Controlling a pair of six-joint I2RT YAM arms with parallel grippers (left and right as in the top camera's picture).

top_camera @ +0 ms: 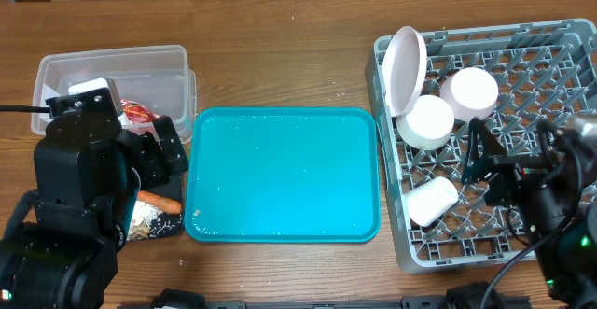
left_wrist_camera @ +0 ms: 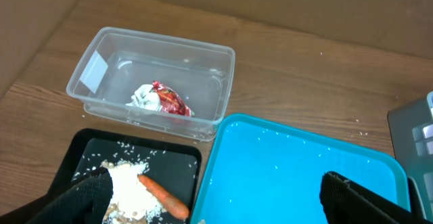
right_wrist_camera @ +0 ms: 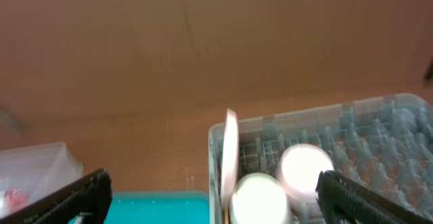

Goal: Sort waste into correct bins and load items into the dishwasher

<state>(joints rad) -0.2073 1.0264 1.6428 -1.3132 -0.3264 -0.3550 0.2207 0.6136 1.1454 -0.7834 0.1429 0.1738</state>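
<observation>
The clear tub (top_camera: 112, 76) at far left holds a white tissue (left_wrist_camera: 143, 97) and a red wrapper (left_wrist_camera: 172, 102). The black tray (left_wrist_camera: 176, 160) in front of it holds beige food scraps (left_wrist_camera: 128, 187) and an orange carrot piece (left_wrist_camera: 164, 195). My left gripper (left_wrist_camera: 223, 207) is open and empty, above the edge between the black tray and the teal tray. The grey dish rack (top_camera: 560, 66) holds an upright plate (top_camera: 406, 66), a pink bowl (top_camera: 469, 92) and two white bowls (top_camera: 426, 122) (top_camera: 433, 200). My right gripper (right_wrist_camera: 216, 204) is open and empty over the rack. No chopsticks are in view.
The teal serving tray (top_camera: 284, 174) lies in the middle with only small crumbs on it. My left arm (top_camera: 79, 188) covers most of the black tray from above. A brown cardboard wall (right_wrist_camera: 203, 41) stands behind the table.
</observation>
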